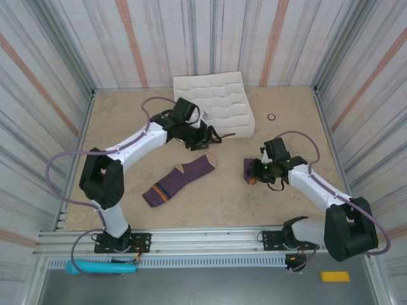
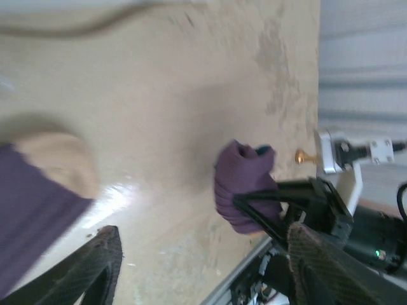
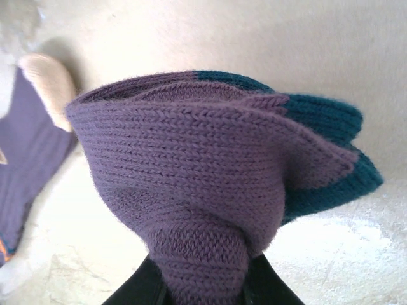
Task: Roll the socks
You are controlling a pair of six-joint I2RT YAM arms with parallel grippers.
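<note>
Teal heel [image 3: 331, 149] shows on sock [image 3: 191, 171] in right tool [image 3: 200, 289].

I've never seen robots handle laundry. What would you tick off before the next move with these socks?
1. Right gripper has the teal-heeled sock: ok, fabric is pinched between its fingers.
2. Left gripper is free to help: ok, jaws wide, nothing between them.
3. Striped sock is laid out for rolling: ok, stretched flat on the table.
4. The two socks lie together: not ok, they are apart and the teal-heeled sock is bunched up.
5. The pinch is firm enough to carry the sock: cannot tell.
</note>
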